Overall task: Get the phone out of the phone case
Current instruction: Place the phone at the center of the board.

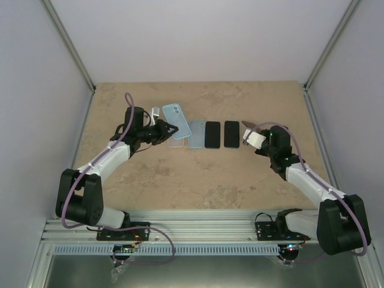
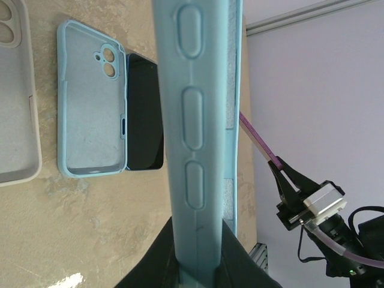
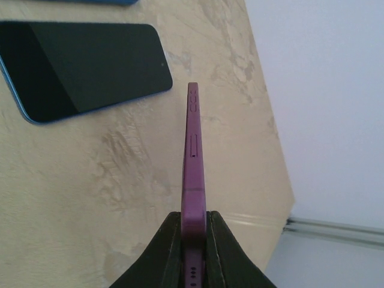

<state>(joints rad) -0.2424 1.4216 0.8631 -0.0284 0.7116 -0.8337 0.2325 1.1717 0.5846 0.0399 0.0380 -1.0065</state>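
Left gripper (image 2: 198, 243) clamps the light-blue silicone case (image 2: 198, 150), likely soft and bendy; right gripper (image 3: 193, 227) pinches the slim purple phone (image 3: 193, 162), likely stiff and slick

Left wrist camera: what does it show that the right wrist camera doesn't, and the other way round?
Only the left wrist view: the left claw shut on a light blue case held edge-on, an empty blue case, a pale case and the right arm far off. Only the right wrist view: a close look at the right claw shut on a purple phone. Both: the tan table, and a dark-screened phone lying flat, though I cannot tell whether it is the same one.
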